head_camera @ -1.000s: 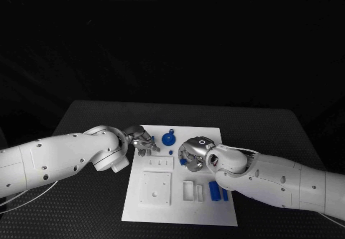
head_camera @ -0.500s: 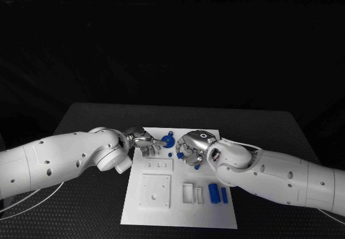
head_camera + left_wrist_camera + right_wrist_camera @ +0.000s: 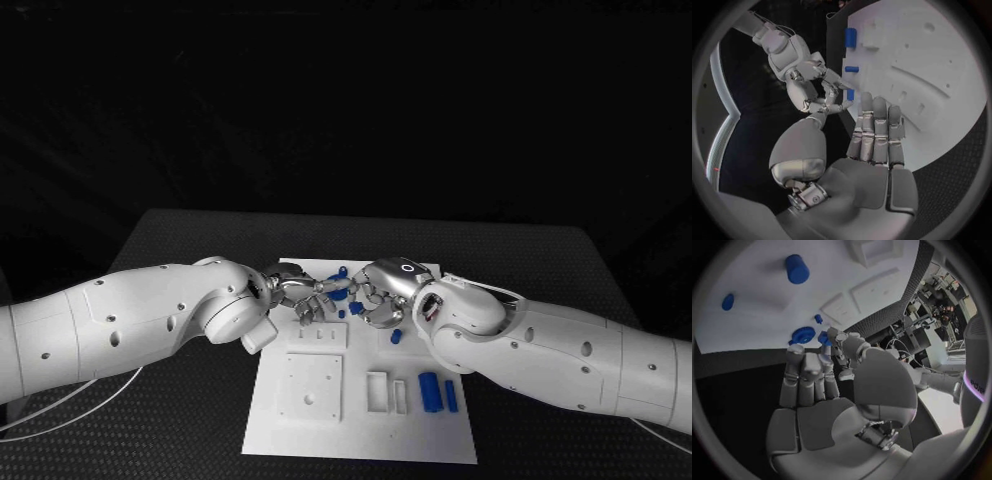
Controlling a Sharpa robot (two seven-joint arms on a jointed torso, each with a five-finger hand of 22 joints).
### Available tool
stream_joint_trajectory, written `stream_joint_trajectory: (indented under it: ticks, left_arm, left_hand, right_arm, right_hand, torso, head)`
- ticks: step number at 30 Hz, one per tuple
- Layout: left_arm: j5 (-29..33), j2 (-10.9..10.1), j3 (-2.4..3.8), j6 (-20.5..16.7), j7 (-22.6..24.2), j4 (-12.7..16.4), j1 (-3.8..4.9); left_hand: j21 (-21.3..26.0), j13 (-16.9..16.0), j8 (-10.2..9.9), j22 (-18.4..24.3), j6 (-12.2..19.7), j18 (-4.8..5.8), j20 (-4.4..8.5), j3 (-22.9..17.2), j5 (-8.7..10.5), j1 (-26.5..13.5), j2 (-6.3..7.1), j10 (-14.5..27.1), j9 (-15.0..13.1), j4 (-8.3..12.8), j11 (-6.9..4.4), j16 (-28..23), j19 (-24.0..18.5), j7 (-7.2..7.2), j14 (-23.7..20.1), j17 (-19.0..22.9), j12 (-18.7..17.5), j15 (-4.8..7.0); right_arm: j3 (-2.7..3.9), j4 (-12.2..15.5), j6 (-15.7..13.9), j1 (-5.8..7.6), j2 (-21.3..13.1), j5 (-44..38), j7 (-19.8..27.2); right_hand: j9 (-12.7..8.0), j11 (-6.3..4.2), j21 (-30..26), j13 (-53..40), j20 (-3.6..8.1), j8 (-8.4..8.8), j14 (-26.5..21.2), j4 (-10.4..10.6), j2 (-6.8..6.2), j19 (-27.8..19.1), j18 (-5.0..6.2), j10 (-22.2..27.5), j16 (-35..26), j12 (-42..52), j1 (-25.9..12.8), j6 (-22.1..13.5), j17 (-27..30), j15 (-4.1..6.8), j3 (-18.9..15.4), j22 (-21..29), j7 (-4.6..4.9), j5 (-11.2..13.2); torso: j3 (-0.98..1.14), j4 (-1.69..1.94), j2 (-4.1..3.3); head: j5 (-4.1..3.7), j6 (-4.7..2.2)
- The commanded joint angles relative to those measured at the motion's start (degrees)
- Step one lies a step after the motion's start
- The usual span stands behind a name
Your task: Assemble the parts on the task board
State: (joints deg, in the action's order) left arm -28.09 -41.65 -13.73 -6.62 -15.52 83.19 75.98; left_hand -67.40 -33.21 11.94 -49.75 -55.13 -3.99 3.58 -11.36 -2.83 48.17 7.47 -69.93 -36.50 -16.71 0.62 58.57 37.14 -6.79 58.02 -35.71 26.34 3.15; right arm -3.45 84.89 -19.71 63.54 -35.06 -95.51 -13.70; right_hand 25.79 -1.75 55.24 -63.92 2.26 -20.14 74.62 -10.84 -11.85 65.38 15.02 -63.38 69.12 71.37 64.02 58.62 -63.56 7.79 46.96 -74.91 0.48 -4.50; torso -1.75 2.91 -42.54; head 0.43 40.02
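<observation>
Task board (image 3: 310, 420), a white plate, is lying in the middle of the black counter (image 3: 173, 250), with its long side running from near to far. Both hands are meeting over its far half. The left hand (image 3: 296, 292) is reaching in from the left and the right hand (image 3: 378, 296) from the right, fingertips almost touching above a small cluster of blue parts (image 3: 340, 290). In the head view the cluster is sitting between the two hands, partly covered by fingers, so I cannot tell whether either hand is actually pinching a piece or merely touching it. The left wrist view is showing the left hand's fingers (image 3: 874, 132) stretched out flat and side by side over the board (image 3: 942, 75), with nothing between them (the right hand (image 3: 811, 87) is appearing beyond with its fingers curled near a blue piece). The right wrist view is showing the right hand's fingers (image 3: 807, 377) extended toward a round blue part (image 3: 803, 334) at the board's edge, and the left hand's fingertips (image 3: 842, 342) are crowding in beside it.

Nearer on the board, a blue cylinder (image 3: 428, 391) and a slimmer blue pin (image 3: 450, 394) are lying side by side to the right, just beside a pair of raised white slots (image 3: 387, 388). A square white block (image 3: 312, 381) is resting to the left of those.
</observation>
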Motion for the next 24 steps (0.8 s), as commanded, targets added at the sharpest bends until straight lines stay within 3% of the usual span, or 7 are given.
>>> stream_joint_trajectory:
  ticks: [1,4,8,14,19,22,24]
  left_arm:
    - [2.0,0.2,0.01,3.7,-0.4,0.0,0.02]
    - [2.1,0.3,0.01,4.0,-0.1,0.1,0.01]
    - [2.6,0.5,0.01,4.3,0.3,0.3,0.0]
    - [2.6,0.5,0.01,4.0,0.3,0.3,-0.01]
    - [2.7,0.5,0.01,3.2,1.1,0.3,-0.01]
    - [3.3,0.5,0.01,2.7,1.5,0.4,-0.01]
    - [3.5,0.5,0.01,2.0,2.0,0.4,-0.01]
  left_hand:
    - [0.4,0.2,0.2,0.2,0.1,-1.11,5.12,2.8,0.05,0.4,-0.75,-0.2,0.4,-0.2,-0.17,-0.1,-0.3,0.21,-0.4,0.0,-0.4,0.09]
    - [0.5,0.3,0.2,0.3,0.0,-1.17,5.18,4.1,0.04,1.1,-1.43,-0.2,0.6,-0.2,-0.2,-0.1,-0.2,0.24,-0.3,0.0,-0.4,0.14]
    - [0.4,0.6,0.2,0.4,-0.2,-0.91,5.16,7.7,-0.12,5.5,-3.67,-0.3,1.6,-0.2,-0.15,-0.3,-0.2,0.19,-0.3,0.0,-0.5,0.11]
    - [0.5,1.1,0.1,0.6,-0.2,-0.68,5.18,10.0,-1.66,9.0,-4.44,-0.1,2.9,-0.2,-0.04,-0.5,0.0,0.07,-0.2,0.1,-0.5,0.07]
    - [0.5,1.3,0.2,0.7,-0.2,-0.57,5.16,10.8,-2.59,10.2,-4.98,0.0,3.5,-0.1,0.02,-0.5,0.0,0.02,-0.2,0.1,-0.6,0.04]
    - [0.5,1.9,0.1,0.8,-0.1,-0.48,5.15,11.5,-3.75,11.3,-5.43,0.5,4.0,-0.2,0.25,-0.6,0.0,-0.18,-0.2,0.1,-1.3,0.02]
    - [0.5,2.3,0.2,0.8,-0.1,-0.4,5.13,11.8,-6.08,12.0,-5.74,0.6,4.4,-0.2,0.38,-0.6,0.0,-0.28,-0.2,0.1,-1.8,0.0]
  right_arm:
    - [0.51,0.4,-0.6,-0.01,0.1,1.5,-0.2]
    - [0.79,0.5,-0.7,-0.01,0.0,2.1,-0.1]
    - [1.33,1.3,-0.7,-0.01,-0.3,2.6,-0.3]
    - [2.12,2.3,-0.6,-0.01,-0.9,2.8,-0.4]
    - [2.25,2.4,0.0,0.0,-1.0,3.2,-0.3]
    - [2.25,2.4,0.4,0.0,-0.8,3.5,-0.2]
    - [2.25,2.4,0.5,0.0,-0.8,3.6,-0.2]
  right_hand:
    - [0.1,-0.07,0.3,0.0,-0.19,-0.39,0.3,0.0,0.06,0.3,-0.02,-0.5,0.4,0.0,-0.4,4.3,0.1,-0.16,0.4,-0.7,3.94,-0.3]
    - [0.1,-0.07,0.3,0.1,-0.18,-0.39,0.3,0.0,0.08,0.3,-0.02,-0.5,0.4,0.0,-0.4,4.3,0.1,-0.16,0.4,-0.7,3.94,-0.3]
    - [0.1,-0.08,0.3,0.1,-0.16,-0.39,0.3,0.0,0.1,0.3,-0.02,-0.5,0.4,-0.1,-0.5,4.3,0.1,-0.15,0.5,-0.7,3.93,-0.4]
    - [0.1,-0.08,0.3,0.1,-0.14,-0.38,0.3,0.0,0.1,0.4,-0.02,-0.5,0.4,-0.1,-0.5,4.3,0.1,-0.14,0.5,-0.7,3.93,-0.4]
    - [0.1,-0.08,0.3,0.1,-0.12,-0.38,0.3,-0.1,0.09,0.4,-0.02,-0.5,0.4,-0.1,-0.5,4.3,0.1,-0.13,0.5,-0.7,3.93,-0.4]
    - [0.1,-0.09,0.3,0.2,-0.12,-0.38,0.3,-0.1,0.08,0.4,-0.02,-0.5,0.4,-0.1,-0.5,4.3,0.1,-0.13,0.5,-0.7,3.93,-0.5]
    - [0.1,-0.09,0.3,0.2,-0.11,-0.38,0.3,-0.1,0.08,0.4,-0.02,-0.5,0.4,-0.1,-0.5,4.3,0.1,-0.13,0.5,-0.7,3.93,-0.5]
  torso:
    - [0.03,0.03,-0.03]
    - [0.04,0.09,-0.01]
    - [0.01,0.06,0.01]
    - [0.03,0.02,0.05]
    - [-0.01,-0.04,0.04]
    - [-0.01,0.03,0.04]
    - [-0.01,0.06,0.02]
  head:
    - [-0.03,0.19]
    - [-0.07,0.18]
    - [-0.09,0.18]
    - [-0.11,0.12]
    - [-0.21,-0.09]
    - [-0.3,-0.14]
    - [-0.3,-0.13]
